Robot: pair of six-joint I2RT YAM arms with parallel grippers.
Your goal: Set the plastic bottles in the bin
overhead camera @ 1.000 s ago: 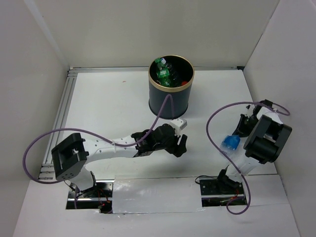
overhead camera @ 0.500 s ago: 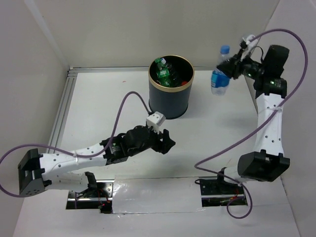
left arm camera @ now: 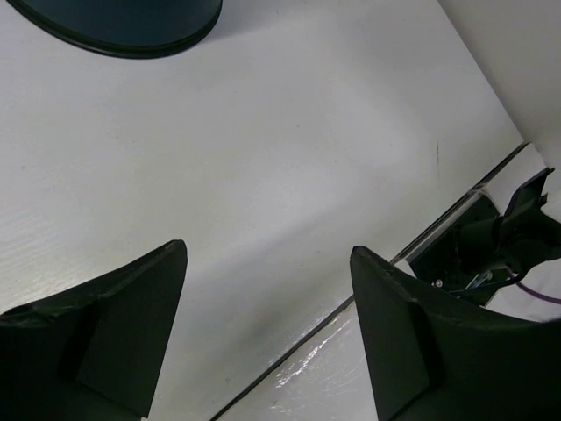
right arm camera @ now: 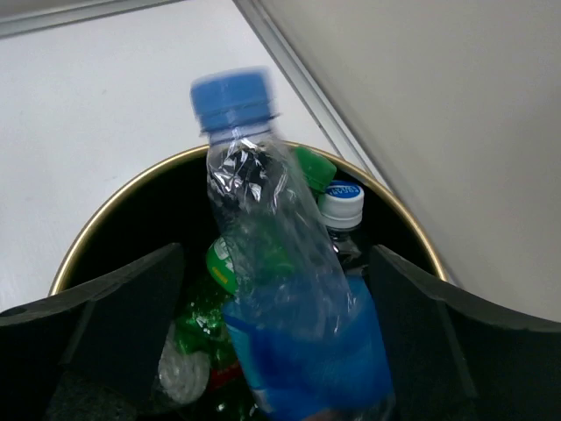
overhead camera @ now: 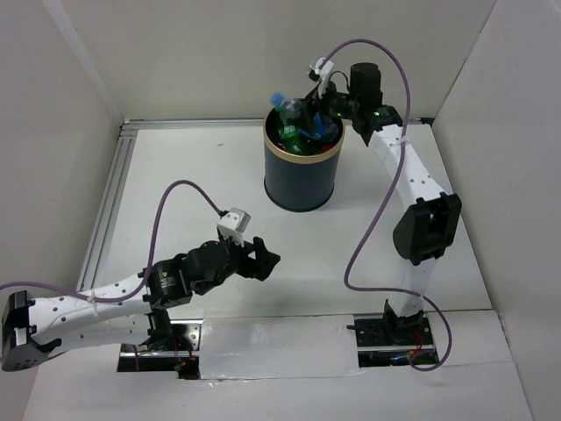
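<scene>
Top view: left gripper (overhead camera: 263, 254) hangs above the table (overhead camera: 175, 175), jaws wide, empty. Right gripper (overhead camera: 317, 121) sits over the bin (overhead camera: 301, 180).

Left wrist view: nothing lies between the fingers (left arm camera: 105, 333).

Right wrist view: jaws parted, not clamping. The blue bottle (right arm camera: 280, 289) stands tilted between them, over green bottles (right arm camera: 223, 263) inside the bin.

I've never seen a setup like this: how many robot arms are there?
2. The left arm stretches low over the table near the front; the right arm reaches over the bin, a blue bottle inside its open claw.
</scene>
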